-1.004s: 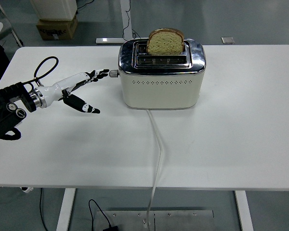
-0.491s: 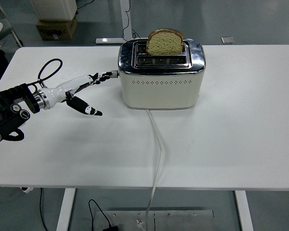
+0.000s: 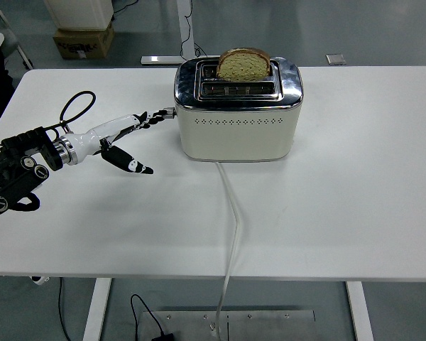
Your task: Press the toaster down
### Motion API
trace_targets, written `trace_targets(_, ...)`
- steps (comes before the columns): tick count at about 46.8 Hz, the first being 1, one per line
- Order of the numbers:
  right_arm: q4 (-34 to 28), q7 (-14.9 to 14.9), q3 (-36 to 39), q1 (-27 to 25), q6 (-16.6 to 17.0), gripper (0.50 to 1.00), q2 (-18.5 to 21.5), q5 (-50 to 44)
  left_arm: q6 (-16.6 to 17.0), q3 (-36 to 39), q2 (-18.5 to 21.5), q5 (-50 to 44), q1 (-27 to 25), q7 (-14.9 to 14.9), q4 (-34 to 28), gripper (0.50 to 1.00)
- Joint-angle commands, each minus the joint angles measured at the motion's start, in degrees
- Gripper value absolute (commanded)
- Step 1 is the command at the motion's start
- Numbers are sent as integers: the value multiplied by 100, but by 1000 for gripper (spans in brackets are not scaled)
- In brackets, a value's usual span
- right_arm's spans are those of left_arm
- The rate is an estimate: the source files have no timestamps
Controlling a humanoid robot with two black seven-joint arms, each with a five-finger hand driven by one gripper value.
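Note:
A cream toaster (image 3: 238,128) with a chrome top stands at the table's back middle. A slice of bread (image 3: 243,65) sits in its rear slot, partly sunk; the front slot holds nothing. The lever knob (image 3: 168,111) sticks out of the toaster's left end. My left hand (image 3: 138,131) reaches in from the left with straight fingers whose tips (image 3: 156,116) rest on the knob; the thumb (image 3: 131,164) points down and to the right. It holds nothing. The right arm is out of view.
The toaster's white cord (image 3: 231,213) runs forward over the table's near edge. A black cable loop (image 3: 74,106) arches above my left forearm. On the floor behind the table lies a cardboard box (image 3: 84,39).
My left hand has moved right onto the lever knob and pushed it lower. The bread has sunk a little into the slot.

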Motion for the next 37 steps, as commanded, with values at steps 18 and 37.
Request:
trace_targets(18, 4, 0, 2, -4, 0, 998, 0, -7, 8, 0, -208, -26, 54, 78, 200, 1000)
trace_targets(37, -4, 0, -7, -5, 0, 998, 0, -7, 8, 0, -331, -26, 186, 148, 385, 1000)
